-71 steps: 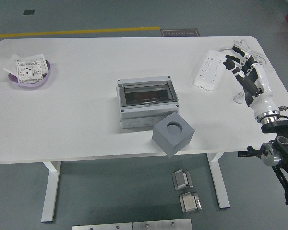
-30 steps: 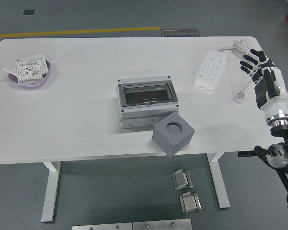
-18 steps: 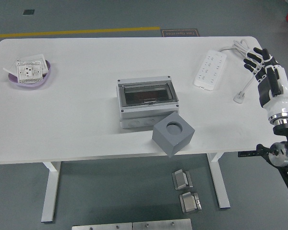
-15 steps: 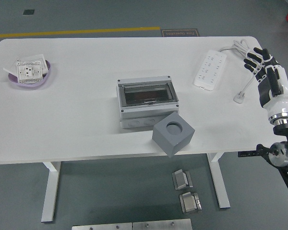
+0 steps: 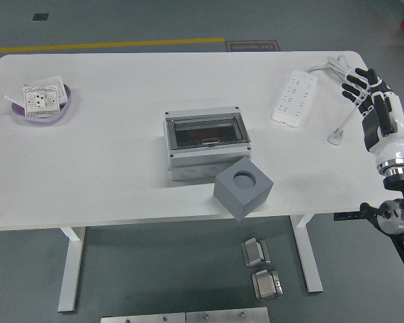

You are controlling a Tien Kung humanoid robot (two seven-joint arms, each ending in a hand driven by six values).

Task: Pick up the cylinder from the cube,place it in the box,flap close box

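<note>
Head view: right hand (image 5: 369, 101) at right edge of frame, fingers spread, empty; cube (image 5: 243, 188) at worktop (image 5: 121, 168) bottom edge, just beside closed box (image 5: 206, 144).

Matt grey cube (image 5: 243, 188), smooth white table (image 5: 121, 148)

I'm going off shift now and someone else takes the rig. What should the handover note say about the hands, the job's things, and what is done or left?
Right hand: over the table's right edge, fingers spread, holding nothing. Left hand: not in view.
Grey cube: at the table's near edge, just in front of the box; its round hole is empty.
Box: mid-table, dark clear flap down over it. The cylinder cannot be made out in this view; something dark shows through the flap.
Done, as far as it shows: cylinder out of the cube, flap shut.
Left: confirm the cylinder is inside the box.
</note>
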